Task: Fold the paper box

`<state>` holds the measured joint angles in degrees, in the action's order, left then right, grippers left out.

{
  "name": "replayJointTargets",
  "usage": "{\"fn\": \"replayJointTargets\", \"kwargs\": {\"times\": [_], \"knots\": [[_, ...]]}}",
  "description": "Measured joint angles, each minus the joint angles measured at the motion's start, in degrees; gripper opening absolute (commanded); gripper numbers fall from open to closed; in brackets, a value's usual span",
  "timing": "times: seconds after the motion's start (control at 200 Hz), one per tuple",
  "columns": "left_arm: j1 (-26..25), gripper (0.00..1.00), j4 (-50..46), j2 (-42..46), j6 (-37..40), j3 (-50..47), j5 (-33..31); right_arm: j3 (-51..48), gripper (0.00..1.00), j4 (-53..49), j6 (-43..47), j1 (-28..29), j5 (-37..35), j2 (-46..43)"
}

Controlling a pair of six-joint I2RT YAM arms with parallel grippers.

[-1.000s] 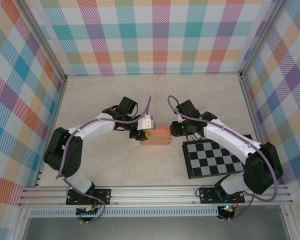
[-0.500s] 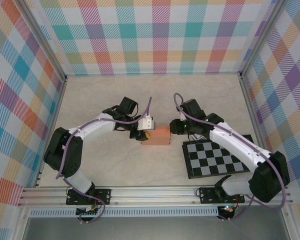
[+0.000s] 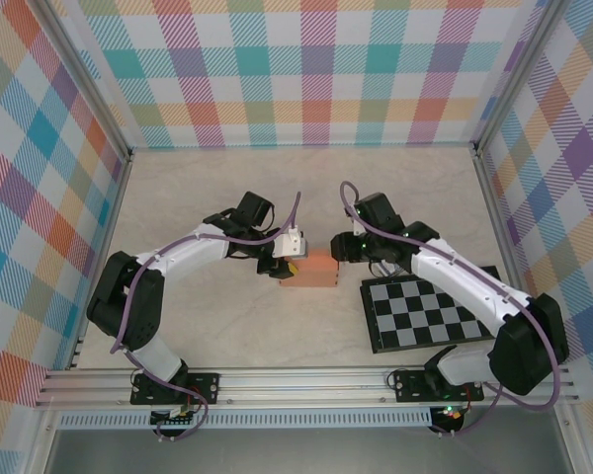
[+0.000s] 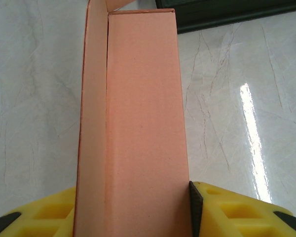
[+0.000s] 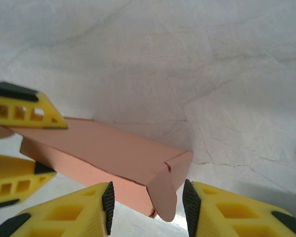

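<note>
Starting at the 9 o'clock side of the table [image 3: 227, 197], the left gripper [image 3: 285, 267] is clenched on the paper box [image 3: 311, 269]. In its wrist view the yellow fingers [image 4: 237, 217] press both long faces of the near end. The box lies at mid-table, running from 9 to 3 o'clock, already a closed sleeve with one long flap [image 4: 93, 98] standing proud along its edge.

At the box's 3 o'clock end, the right gripper [image 5: 147, 200] has its jaws released and set astride the loose rounded end flap [image 5: 163, 197] without pinching it. The step in hand looks like closing that end.

To do it well, the left grip should hold firm as an anchor. The right fingers should push the flap along its crease into the opening, squarely, so the thin card does not buckle or slide.

The box is the one container here, and nothing shows inside it. Its interior is mostly hidden. A checkered board [image 3: 420, 314] lies at 4 o'clock of the box, apart from it.
</note>
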<state>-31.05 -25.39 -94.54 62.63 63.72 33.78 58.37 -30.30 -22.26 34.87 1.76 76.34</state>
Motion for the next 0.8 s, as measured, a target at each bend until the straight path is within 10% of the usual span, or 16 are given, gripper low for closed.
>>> {"fn": "replayJointTargets", "kwargs": {"times": [0.8], "knots": [[-0.07,0.46,0.07,-0.90,-1.51,1.05,-0.39,-1.14,0.06,1.29,2.82,0.07,-1.11,3.69]]}}
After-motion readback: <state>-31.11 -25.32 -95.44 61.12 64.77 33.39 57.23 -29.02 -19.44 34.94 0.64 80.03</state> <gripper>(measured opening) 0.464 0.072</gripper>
